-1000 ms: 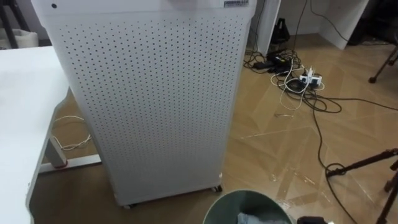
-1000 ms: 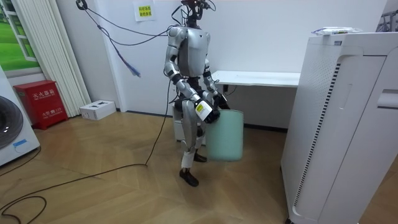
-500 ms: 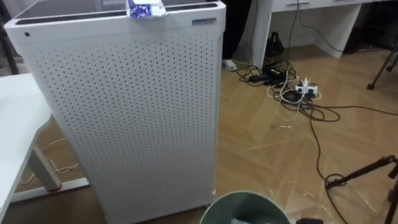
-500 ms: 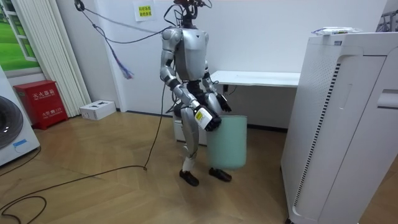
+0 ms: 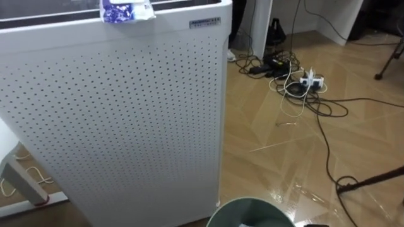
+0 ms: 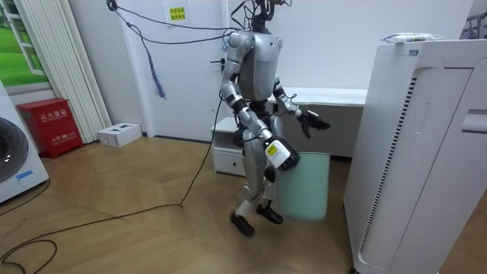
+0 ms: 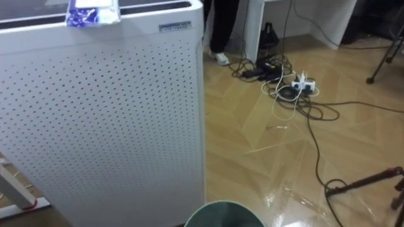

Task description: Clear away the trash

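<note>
Trouble lies in the reach — with your right hand [image 6: 280,155] grasping the bin [image 6: 312,190] and your left hand [image 6: 313,122] released, the wrapper [image 5: 126,11] sits near the middle of the cabinet's front top edge, where a careless swipe could shove it beyond.

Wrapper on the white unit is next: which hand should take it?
Left, I'd say. The left hand is free, open and raised toward the unit, and the wrapper lies left of centre. The right hand carries the bin.
</note>
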